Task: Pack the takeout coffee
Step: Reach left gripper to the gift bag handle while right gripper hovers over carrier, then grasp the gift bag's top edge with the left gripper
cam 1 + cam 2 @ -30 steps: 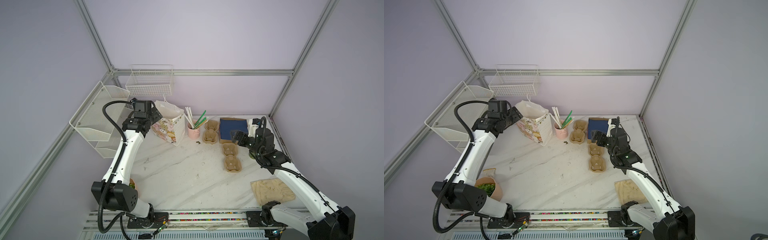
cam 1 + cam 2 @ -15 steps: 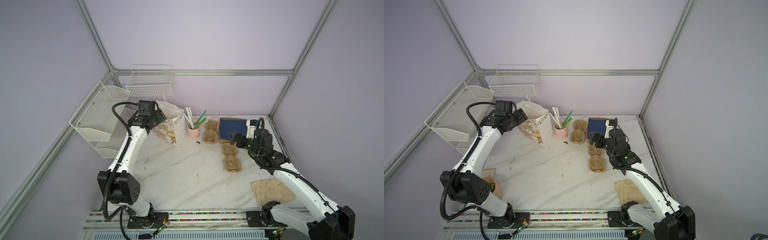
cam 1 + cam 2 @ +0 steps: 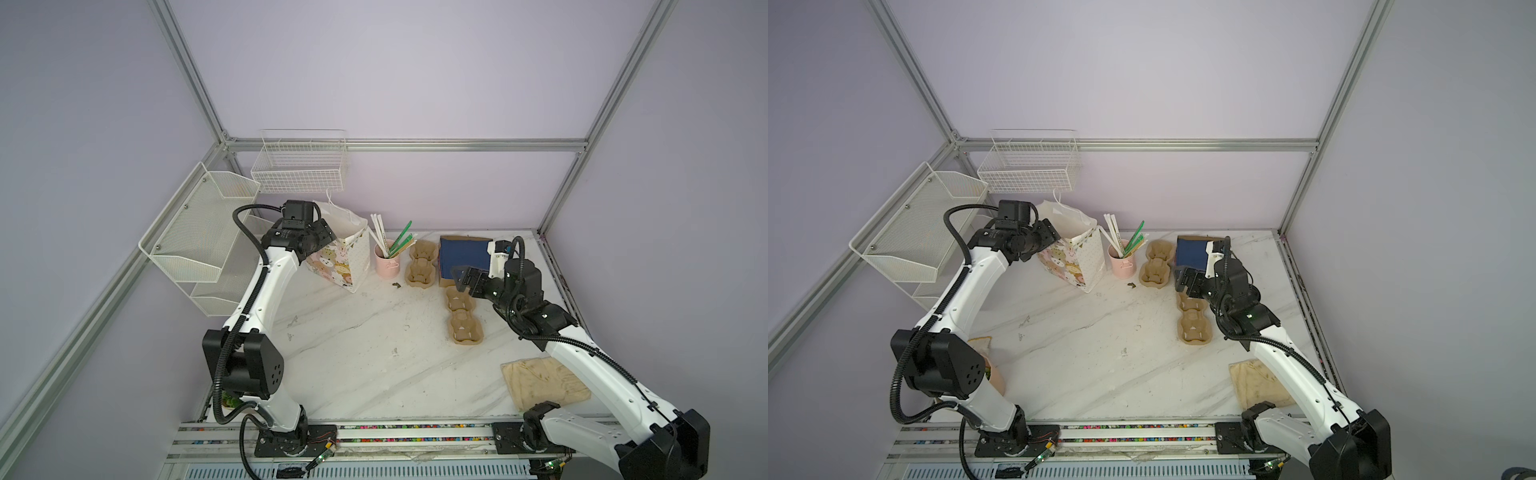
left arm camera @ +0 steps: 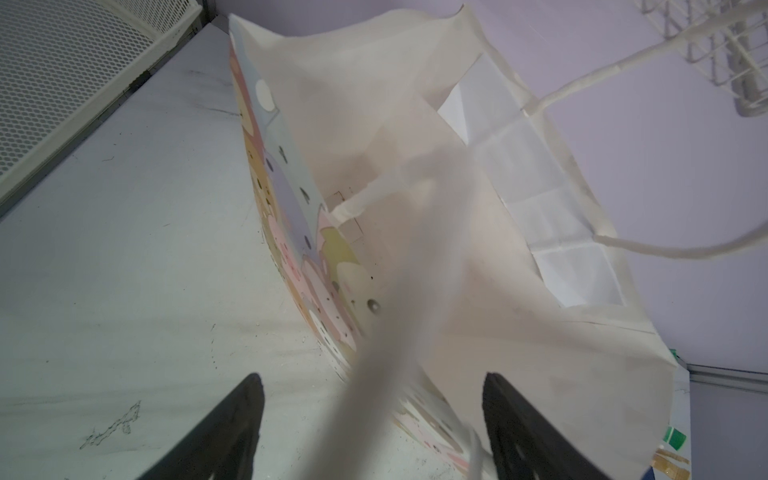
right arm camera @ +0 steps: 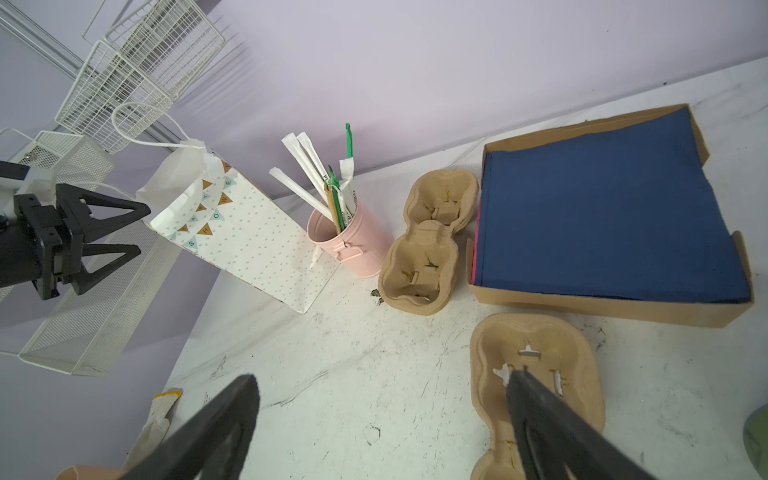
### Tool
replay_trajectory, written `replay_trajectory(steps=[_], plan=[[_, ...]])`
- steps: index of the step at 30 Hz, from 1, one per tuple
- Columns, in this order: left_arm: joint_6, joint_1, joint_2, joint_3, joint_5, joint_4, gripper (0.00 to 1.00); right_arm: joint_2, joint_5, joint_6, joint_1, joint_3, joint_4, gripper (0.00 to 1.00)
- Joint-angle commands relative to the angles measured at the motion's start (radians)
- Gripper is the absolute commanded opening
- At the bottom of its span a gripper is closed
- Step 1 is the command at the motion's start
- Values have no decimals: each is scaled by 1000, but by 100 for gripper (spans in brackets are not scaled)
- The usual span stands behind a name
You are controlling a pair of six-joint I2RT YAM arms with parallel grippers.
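A paper gift bag [image 3: 347,259] [image 3: 1077,259] stands open at the back left of the marble table. My left gripper [image 3: 326,235] [image 3: 1051,237] is open at the bag's left rim. In the left wrist view the bag's mouth [image 4: 415,137] fills the frame, and a blurred white handle strap runs between the spread fingers of the left gripper [image 4: 374,386]. My right gripper [image 3: 459,279] [image 3: 1183,280] [image 5: 380,386] hangs open and empty above the near tan pulp tray [image 3: 461,322] [image 5: 536,374]. An olive-green sliver [image 5: 757,440] at the right wrist view's edge may be the takeout coffee; I cannot tell.
A pink mug with straws [image 3: 387,264], a second pulp tray [image 3: 422,266] and a cardboard box of blue napkins [image 3: 463,253] line the back. A beige cloth [image 3: 540,384] lies front right. Wire baskets [image 3: 299,166] hang on the back and left walls.
The left arm has moved slightly right, lowering its gripper at the bag's left rim. The right gripper has shifted slightly.
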Motion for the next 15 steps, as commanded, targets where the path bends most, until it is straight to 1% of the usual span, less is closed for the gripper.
replay_trajectory(steps=[1,5,8,15], plan=[[3,4,2,108,-1,11,79,6,3,-12,11,-5,4,96],[7,5,3,118,-3,10,78,9,6,-14,17,-8,6,96],[13,6,6,113,-3,10,74,10,9,-14,23,-11,9,95],[14,5,14,107,-8,9,70,15,14,-16,29,-12,11,95]])
